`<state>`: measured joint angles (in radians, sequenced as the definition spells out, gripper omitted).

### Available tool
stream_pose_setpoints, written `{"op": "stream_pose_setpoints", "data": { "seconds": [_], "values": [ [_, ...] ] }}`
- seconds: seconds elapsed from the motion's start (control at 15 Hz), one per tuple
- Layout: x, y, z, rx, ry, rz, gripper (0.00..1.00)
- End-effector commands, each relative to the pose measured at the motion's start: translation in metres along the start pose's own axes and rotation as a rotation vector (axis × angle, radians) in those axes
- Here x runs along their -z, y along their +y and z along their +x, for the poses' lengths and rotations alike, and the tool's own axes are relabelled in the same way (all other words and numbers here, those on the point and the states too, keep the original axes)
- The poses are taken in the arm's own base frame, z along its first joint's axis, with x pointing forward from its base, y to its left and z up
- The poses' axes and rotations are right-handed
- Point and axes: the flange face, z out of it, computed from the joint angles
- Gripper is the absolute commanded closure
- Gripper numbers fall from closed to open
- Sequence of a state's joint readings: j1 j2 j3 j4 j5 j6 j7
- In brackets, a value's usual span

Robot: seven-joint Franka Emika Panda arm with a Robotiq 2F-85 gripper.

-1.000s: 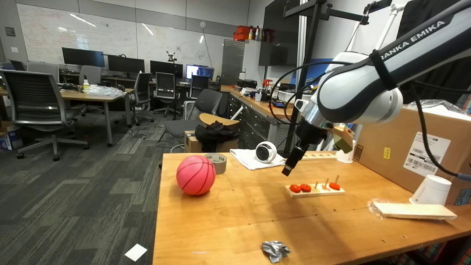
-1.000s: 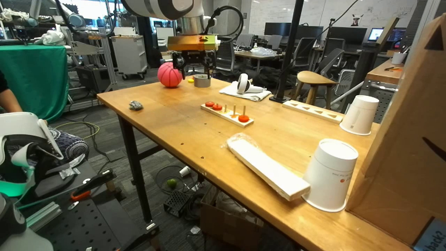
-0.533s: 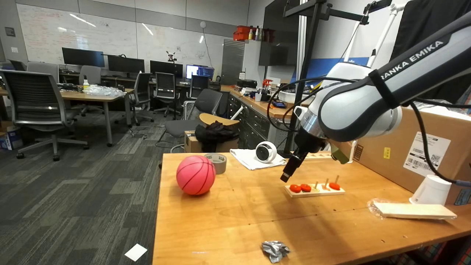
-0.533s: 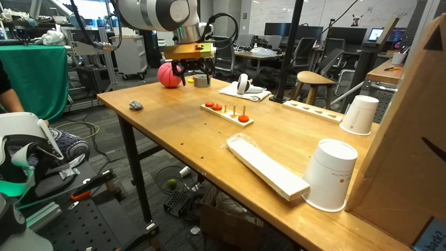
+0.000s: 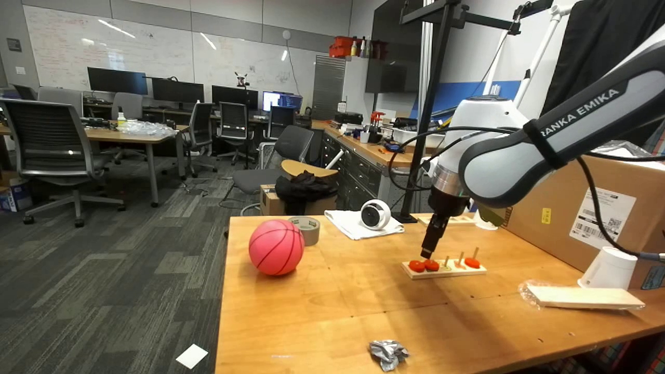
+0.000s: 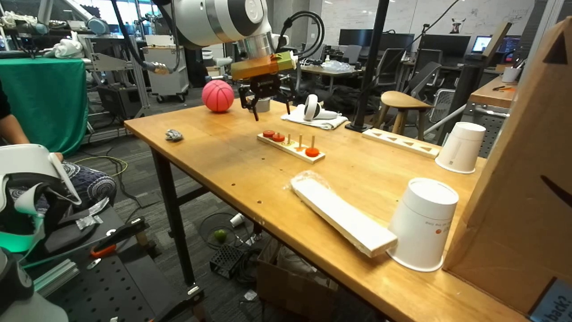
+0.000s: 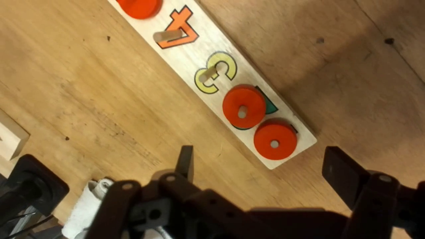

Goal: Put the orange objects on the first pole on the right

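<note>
The orange objects are red-orange discs on a pale wooden board with a row of pegs. Two sit side by side at the board's low-peg end in the wrist view, an end disc [image 7: 275, 141] and its neighbour disc [image 7: 244, 108]. A third disc [image 7: 139, 6], cut by the frame's edge, is around the tall peg [image 6: 313, 142] at the opposite end. Bare pegs rise from the printed 3 and the printed 4 [image 7: 186, 36]. Which peg is the first pole on the right I cannot tell. My gripper [image 7: 259, 154] hangs open above the low-peg end, nothing between its fingers.
A pinkish-red ball [image 5: 276, 246] and a tape roll [image 5: 310, 234] lie at the table's far left. Crumpled foil [image 5: 388, 354] is near the front. A white block [image 6: 342, 214], upturned cup [image 6: 424, 223], slotted wooden strip [image 6: 402, 144] and black post [image 6: 371, 67] surround the board.
In both exterior views my gripper has moved right and down, closer to the low-peg end of the board, and has turned somewhat. The jaws stayed open. Discs and board have not moved.
</note>
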<state>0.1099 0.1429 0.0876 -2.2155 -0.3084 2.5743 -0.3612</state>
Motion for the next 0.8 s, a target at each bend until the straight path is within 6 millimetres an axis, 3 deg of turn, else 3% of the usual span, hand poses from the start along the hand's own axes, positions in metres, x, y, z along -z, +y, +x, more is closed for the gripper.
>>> {"op": "stream_pose_setpoints", "data": {
  "seconds": [0.0, 0.4, 0.73],
  "values": [
    [-0.001, 0.003, 0.020, 0.097, -0.066, 0.054, 0.00],
    [-0.006, -0.002, 0.044, 0.399, -0.116, 0.176, 0.00],
    [-0.016, 0.009, 0.052, 0.549, -0.108, 0.237, 0.00]
  ]
}}
